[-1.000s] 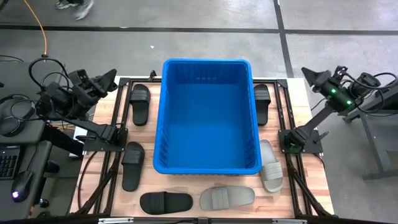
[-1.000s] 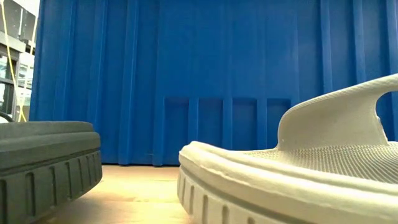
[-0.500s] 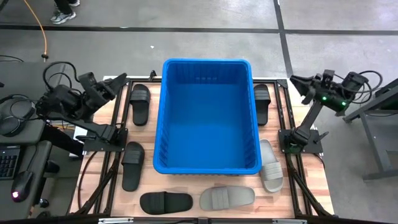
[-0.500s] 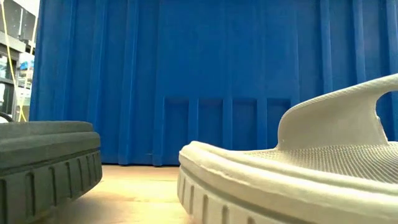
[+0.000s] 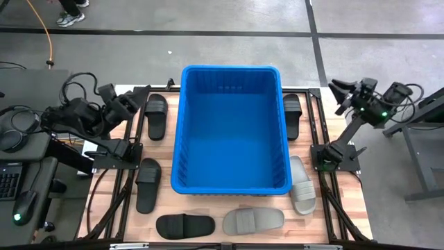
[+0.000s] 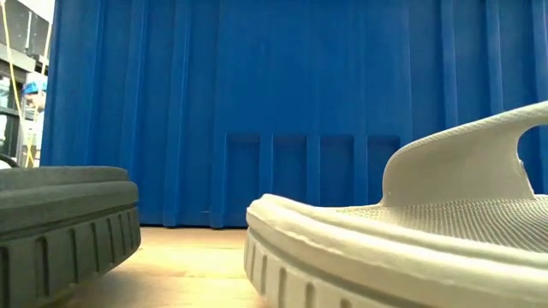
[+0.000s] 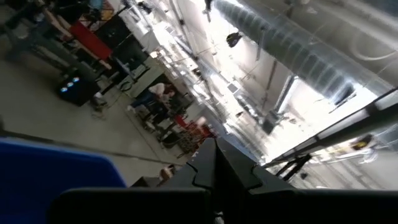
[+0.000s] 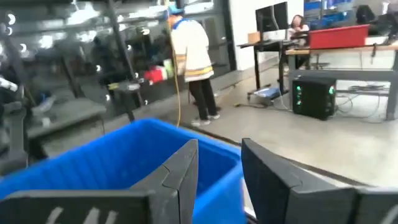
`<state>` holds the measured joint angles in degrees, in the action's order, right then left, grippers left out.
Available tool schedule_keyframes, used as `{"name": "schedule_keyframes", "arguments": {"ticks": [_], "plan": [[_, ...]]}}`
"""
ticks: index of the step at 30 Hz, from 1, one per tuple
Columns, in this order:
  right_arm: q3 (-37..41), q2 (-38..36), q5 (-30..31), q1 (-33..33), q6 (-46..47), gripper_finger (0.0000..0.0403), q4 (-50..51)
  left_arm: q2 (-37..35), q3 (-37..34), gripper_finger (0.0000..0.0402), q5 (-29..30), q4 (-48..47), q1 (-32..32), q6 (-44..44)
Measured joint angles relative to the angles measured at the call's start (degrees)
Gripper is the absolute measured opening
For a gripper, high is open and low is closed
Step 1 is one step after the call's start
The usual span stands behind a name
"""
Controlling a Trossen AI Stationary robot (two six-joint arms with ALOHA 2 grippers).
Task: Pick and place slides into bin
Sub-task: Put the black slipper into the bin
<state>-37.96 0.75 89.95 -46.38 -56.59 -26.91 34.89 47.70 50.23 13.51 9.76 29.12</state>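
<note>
The blue bin [image 5: 182, 132] stands in the middle of the wooden table, with nothing inside it. Slides lie flat on their soles around it: black ones at the far left [image 5: 156, 115], left [image 5: 148, 185], near edge [image 5: 185, 226] and far right [image 5: 292, 115], a grey one [image 5: 253, 221] at the near edge, a light grey one [image 5: 302, 185] at the right. My left gripper [image 5: 130, 104] is shut, raised beside the far-left black slide. My right gripper [image 5: 338, 92] is open, raised beyond the table's far right corner; its fingers [image 8: 180, 171] frame the bin's rim [image 8: 124, 146].
The low view shows the bin's ribbed wall [image 6: 282, 111], a grey sole [image 6: 60, 222] and a light grey slide [image 6: 402, 239] close up. The arm bases [image 5: 114, 149] [image 5: 333, 154] stand on the table's left and right. A person [image 8: 193, 62] stands in the room beyond.
My left gripper has moved a little toward the bin and sunk, staying shut. My right gripper has rolled about its own axis, dropped slightly and opened: its tip was one point and now shows two spread fingers. No slide has moved.
</note>
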Motion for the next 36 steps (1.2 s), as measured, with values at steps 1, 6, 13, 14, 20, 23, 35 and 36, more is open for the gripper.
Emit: {"name": "schedule_keyframes", "arguments": {"ticks": [1, 6, 13, 14, 20, 23, 35, 36], "plan": [[-0.2, -0.1, 0.0, 0.0, -0.2, 0.0114, 1.6, 0.4, 0.0, 0.0001, 0.4, 0.1, 0.0, 0.3], [1.7, 0.5, 0.0, 1.0, 5.3, 0.0112, 11.9, 1.3, 0.0, 0.0001, 0.5, 0.1, 0.0, 1.4], [11.0, 1.5, -0.5, 1.9, 50.3, 0.0111, 14.6, 1.4, 0.0, 0.0001, 0.4, 0.1, 0.0, 3.7], [12.8, 1.5, -0.7, 1.8, 55.5, 0.0111, 14.9, 1.4, 0.0, 0.0001, 0.4, 0.1, 0.0, 3.7], [25.4, 1.3, 0.0, 2.3, 88.9, 0.0107, 15.1, 1.4, 0.0, 0.0001, 1.4, 0.1, 0.0, 3.7], [31.3, 1.5, -0.1, 4.8, 104.1, 0.0113, 15.1, 1.4, 0.0, 0.0001, 1.7, 0.1, 0.0, 3.7], [37.0, 1.9, 0.0, 18.3, 136.2, 0.0168, 23.1, 1.2, 0.0, 0.0001, 0.7, 0.1, 0.0, 4.4], [36.8, 1.9, 0.0, 19.7, 135.5, 0.0169, 22.1, 1.2, 0.0, 0.0001, 0.7, 0.1, 0.0, 4.4]]}}
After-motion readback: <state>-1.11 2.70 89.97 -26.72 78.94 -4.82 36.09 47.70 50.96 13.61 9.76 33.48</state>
